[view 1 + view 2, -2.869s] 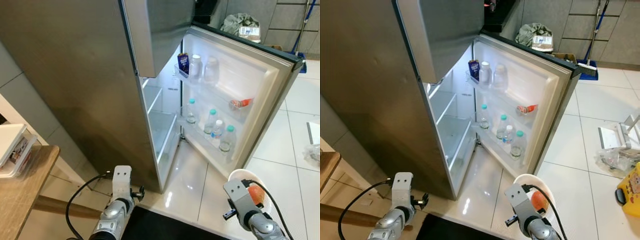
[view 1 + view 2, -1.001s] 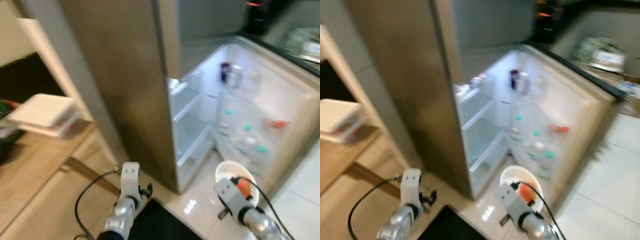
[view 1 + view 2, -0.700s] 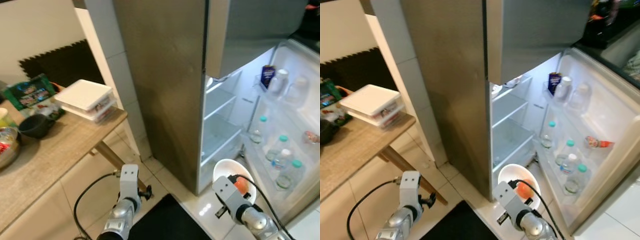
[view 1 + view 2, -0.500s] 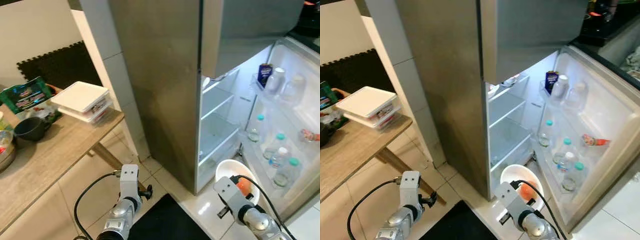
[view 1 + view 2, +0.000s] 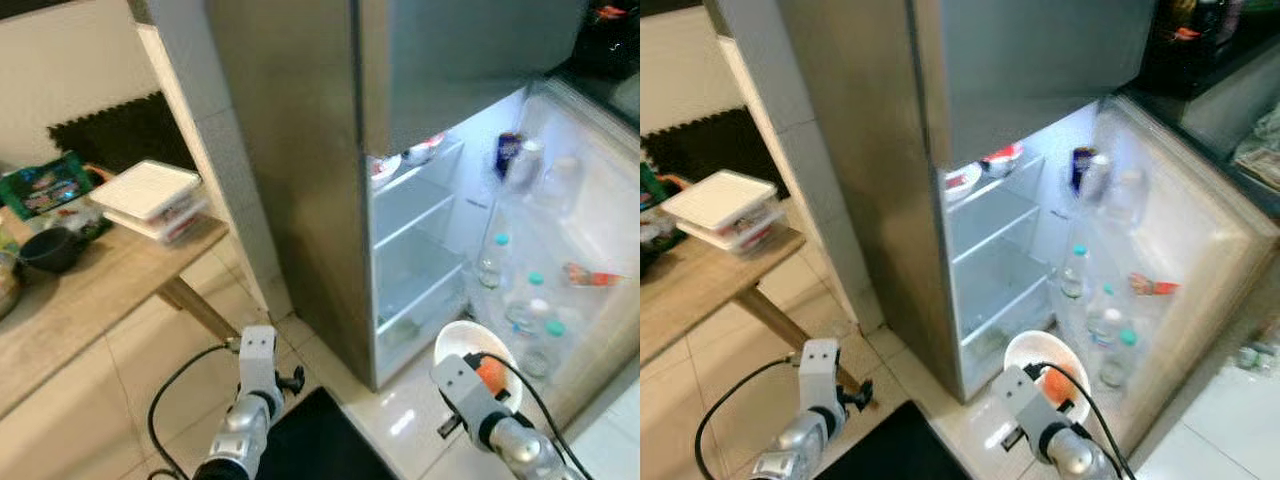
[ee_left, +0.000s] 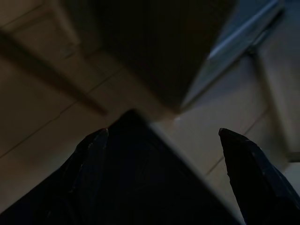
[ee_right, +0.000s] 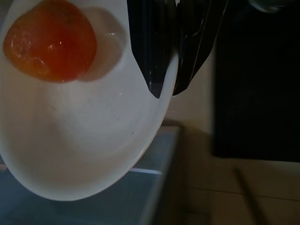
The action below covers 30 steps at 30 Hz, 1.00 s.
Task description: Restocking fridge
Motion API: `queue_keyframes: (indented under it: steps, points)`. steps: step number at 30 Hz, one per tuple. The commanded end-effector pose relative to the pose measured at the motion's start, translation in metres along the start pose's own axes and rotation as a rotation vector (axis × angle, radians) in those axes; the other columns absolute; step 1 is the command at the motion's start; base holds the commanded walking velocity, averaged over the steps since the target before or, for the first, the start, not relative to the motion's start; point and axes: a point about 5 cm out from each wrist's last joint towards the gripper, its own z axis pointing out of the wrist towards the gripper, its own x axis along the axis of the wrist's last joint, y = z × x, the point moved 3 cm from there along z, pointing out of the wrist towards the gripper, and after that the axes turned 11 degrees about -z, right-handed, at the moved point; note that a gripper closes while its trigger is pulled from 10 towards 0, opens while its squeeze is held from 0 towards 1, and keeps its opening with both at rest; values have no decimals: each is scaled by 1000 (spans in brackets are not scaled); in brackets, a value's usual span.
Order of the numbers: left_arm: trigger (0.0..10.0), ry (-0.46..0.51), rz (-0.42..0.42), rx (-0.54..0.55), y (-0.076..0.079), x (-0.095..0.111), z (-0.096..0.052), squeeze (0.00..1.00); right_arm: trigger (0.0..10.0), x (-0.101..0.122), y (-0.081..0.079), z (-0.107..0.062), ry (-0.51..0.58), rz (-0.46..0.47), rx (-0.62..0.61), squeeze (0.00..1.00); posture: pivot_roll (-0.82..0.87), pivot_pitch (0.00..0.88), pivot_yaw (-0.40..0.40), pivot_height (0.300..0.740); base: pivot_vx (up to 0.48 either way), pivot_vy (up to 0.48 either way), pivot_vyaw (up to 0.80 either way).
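The steel fridge (image 5: pixel 300 150) stands with its lower door (image 5: pixel 600 220) swung open to my right. Its door racks hold several water bottles (image 5: pixel 1072 270) and a blue carton (image 5: pixel 507 155). Two small bowls (image 5: pixel 985 165) sit on the top shelf, and the shelves (image 5: pixel 420 215) under them look bare. My right gripper (image 7: pixel 166 91) is shut on the rim of a white bowl (image 7: pixel 84 140) with an orange fruit (image 7: pixel 49 40) in it. That bowl (image 5: pixel 462 345) hangs low before the fridge opening. My left gripper (image 6: pixel 162 132) is open above the floor.
A wooden table (image 5: pixel 90 290) at the left carries stacked white containers (image 5: pixel 150 200), a dark bowl (image 5: pixel 48 250) and a green packet (image 5: pixel 45 180). A black mat (image 5: pixel 320 445) lies on the tiled floor at my feet. The open door bounds the right side.
The camera has swung a little to the right, so the fridge's inside shows more fully. Both arms have moved a little, and the bowl stays in the right gripper.
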Motion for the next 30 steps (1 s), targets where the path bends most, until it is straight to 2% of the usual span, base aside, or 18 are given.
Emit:
queue_keyframes:
  steps: [1, 4, 19, 26, 28, 30]
  points:
    - [10000, -20, -2, 21, -6, -6, -2, 0, 10000, 6, -4, 2, 28, 3, 5, 0, -109, 66, 87, 740, 0, -480, 0]
    - [10000, -19, 1, 26, -7, -6, -2, 0, 10000, 8, -4, 2, 38, 7, 5, 0, -109, 67, 89, 740, 0, -439, 0]
    - [10000, 7, -13, 53, -12, -3, -3, 0, 10000, 24, -6, 5, 123, 6, 43, 0, -109, 79, 88, 740, 0, 0, 0]
    - [10000, 10, -14, 62, -14, -3, -4, 0, 10000, 49, -3, 14, 195, -55, 113, 0, -99, 98, 84, 740, 0, 0, 0]
    - [10000, 12, -11, 65, -16, -2, -4, 0, 10000, 62, -7, 16, 247, -110, 194, 0, -94, 105, 81, 740, 0, 0, 0]
    - [10000, 13, -10, 66, -16, -2, -4, 0, 10000, 65, -7, 17, 256, -124, 210, 0, -94, 105, 81, 740, 0, 0, 0]
